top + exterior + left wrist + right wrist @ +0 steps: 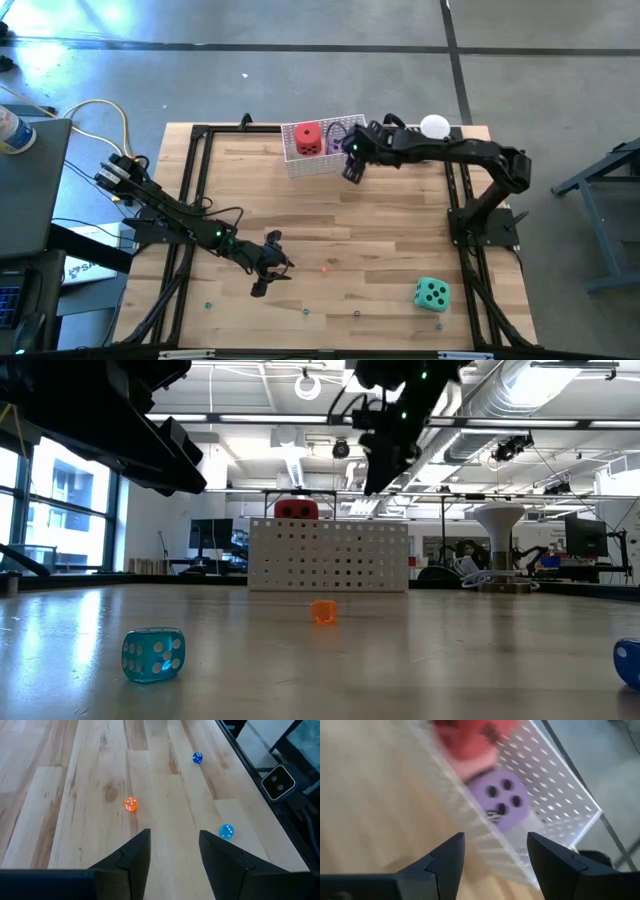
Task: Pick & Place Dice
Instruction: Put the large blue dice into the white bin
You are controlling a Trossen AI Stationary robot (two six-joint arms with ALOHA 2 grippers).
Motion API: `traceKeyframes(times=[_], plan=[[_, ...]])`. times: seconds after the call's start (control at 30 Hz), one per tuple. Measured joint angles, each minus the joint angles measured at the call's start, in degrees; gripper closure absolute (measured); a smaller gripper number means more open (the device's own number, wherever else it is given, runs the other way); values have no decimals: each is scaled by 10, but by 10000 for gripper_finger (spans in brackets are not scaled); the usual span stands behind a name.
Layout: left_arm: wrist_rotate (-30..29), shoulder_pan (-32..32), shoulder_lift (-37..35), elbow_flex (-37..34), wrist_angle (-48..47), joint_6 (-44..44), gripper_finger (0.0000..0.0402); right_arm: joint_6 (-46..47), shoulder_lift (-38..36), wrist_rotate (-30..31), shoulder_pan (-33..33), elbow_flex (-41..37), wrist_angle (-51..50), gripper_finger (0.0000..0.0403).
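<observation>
Desk: pale wooden planks (380, 215) inside a dark frame, standing on a grey concrete floor.
Room: open workshop with white ceiling ducts and tall windows; benches and screens lie far behind.
Basket: white perforated basket (300, 163) at the far edge of the desk.
Red die (307, 138): inside the basket, beside the purple one.
Purple die (505, 800): in the basket, four dark pips facing up.
Teal die (431, 294): on the desk near the front right, well apart from the basket.
Small dice: an orange one (130, 804) and four blue or teal ones (226, 831) lie loose on the planks near the front.
Right claw (352, 160): just beside the basket's right end, fingers spread, holding nothing.
Left claw (268, 268): low over the front planks, fingers parted, empty.
</observation>
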Motion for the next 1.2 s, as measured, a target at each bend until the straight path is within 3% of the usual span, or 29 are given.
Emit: traceKeyframes(times=[0.2, 0.6, 0.97, 1.2], plan=[[0, 0, 0, 0, 2, -1, 238, 40, -33, -16, 75, 0, -34, 199], [0, 0, 0, 0, 9, -1, 238, 132, -24, -135, 193, 0, -85, 199], [0, 0, 0, 0, 13, 10, 238, 138, -25, -152, 264, 0, -84, 199], [0, 0, 0, 0, 19, 24, 238, 193, -25, -149, 304, 0, -83, 199]])
